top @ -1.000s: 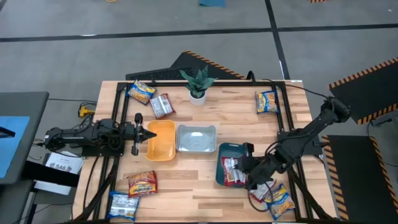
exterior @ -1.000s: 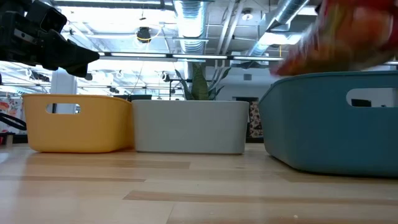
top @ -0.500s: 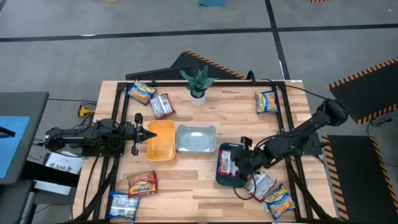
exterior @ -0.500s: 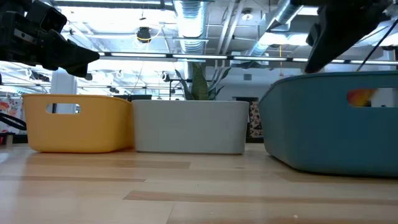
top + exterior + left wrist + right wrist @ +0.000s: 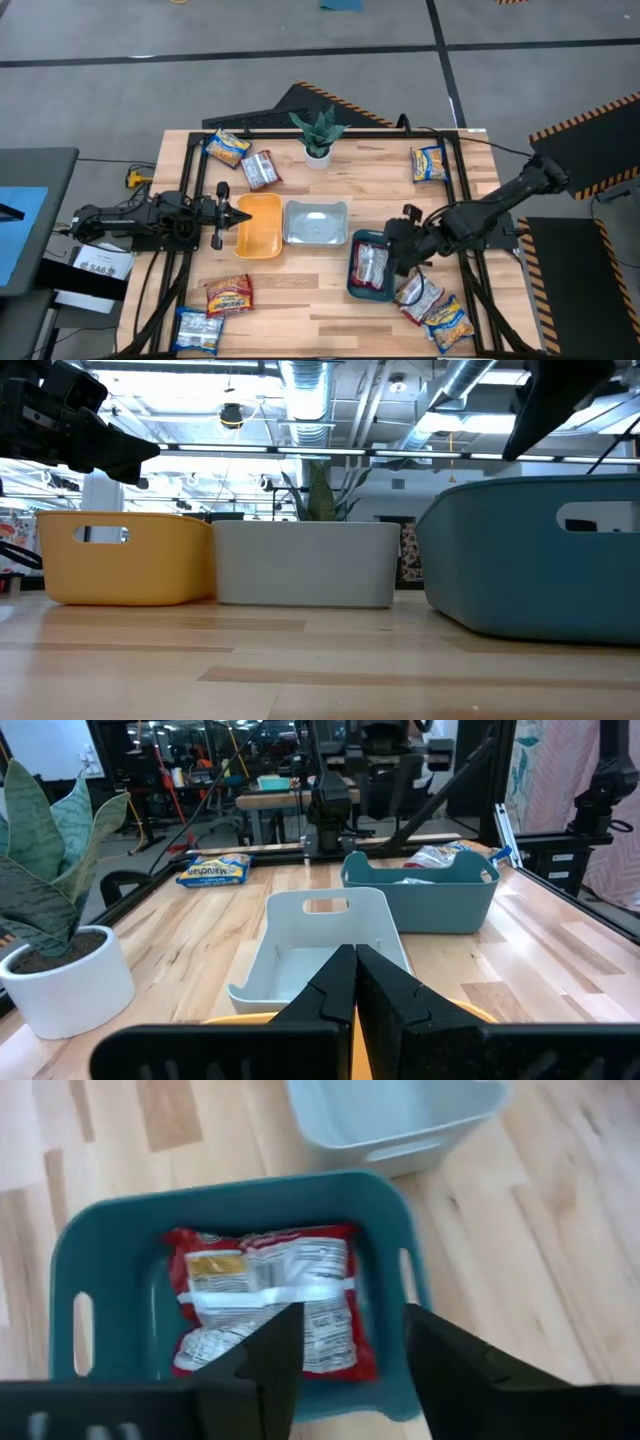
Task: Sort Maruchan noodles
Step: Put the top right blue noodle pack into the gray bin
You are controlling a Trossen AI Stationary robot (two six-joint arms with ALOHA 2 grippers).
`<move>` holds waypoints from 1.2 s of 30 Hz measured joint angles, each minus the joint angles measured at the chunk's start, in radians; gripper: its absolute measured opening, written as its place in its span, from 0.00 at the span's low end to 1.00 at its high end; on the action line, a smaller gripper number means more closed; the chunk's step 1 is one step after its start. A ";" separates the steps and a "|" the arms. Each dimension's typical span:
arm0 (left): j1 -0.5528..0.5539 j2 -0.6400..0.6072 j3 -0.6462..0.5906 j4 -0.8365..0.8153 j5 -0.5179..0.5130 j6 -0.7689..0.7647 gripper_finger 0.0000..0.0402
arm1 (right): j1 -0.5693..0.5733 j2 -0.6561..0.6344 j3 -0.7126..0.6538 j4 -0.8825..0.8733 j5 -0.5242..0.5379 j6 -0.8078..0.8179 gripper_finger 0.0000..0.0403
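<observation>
A silver-and-red noodle packet (image 5: 265, 1312) lies flat inside the teal tray (image 5: 110, 1240); it also shows in the high view (image 5: 372, 266). My right gripper (image 5: 352, 1315) is open and empty above the tray's right side (image 5: 398, 248). My left gripper (image 5: 354, 955) is shut and empty at the orange tray's left edge (image 5: 240, 213). Loose packets lie flat on the table: a yellow-and-blue one (image 5: 228, 147) and a silver-and-red one (image 5: 260, 169) at the far left, a yellow one (image 5: 430, 163) at the far right, an orange-red one (image 5: 229, 295) and a silver one (image 5: 197, 330) at the near left, two more (image 5: 418, 296) (image 5: 450, 322) at the near right.
The orange tray (image 5: 262, 235), the grey tray (image 5: 316, 225) and the teal tray (image 5: 351, 285) stand in a row at mid-table. A potted plant (image 5: 318, 135) stands at the far edge. Black frame rails (image 5: 462, 190) run along the table's sides.
My right gripper held a silver-and-red packet above the teal tray, came in over the tray and let it go. The packet has dropped and now lies flat in the tray. The gripper has drawn back toward the table's right and far side.
</observation>
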 joint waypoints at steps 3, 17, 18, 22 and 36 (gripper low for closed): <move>0.000 0.000 0.000 0.000 0.000 0.000 0.00 | 0.000 -0.022 0.000 -0.077 0.113 0.067 0.55; 0.000 0.000 0.000 0.000 0.000 0.000 0.00 | -0.262 -0.014 -0.064 -0.138 0.330 0.114 0.57; 0.000 0.000 0.000 0.000 0.000 0.000 0.00 | -0.299 -0.014 -0.083 -0.133 0.335 0.114 0.57; 0.000 0.000 0.000 0.000 0.000 0.000 0.00 | -0.463 -0.015 -0.189 -0.090 0.338 0.139 0.57; 0.000 0.000 0.000 0.000 0.000 0.000 0.00 | -0.920 -0.014 -0.498 0.366 0.422 0.235 0.56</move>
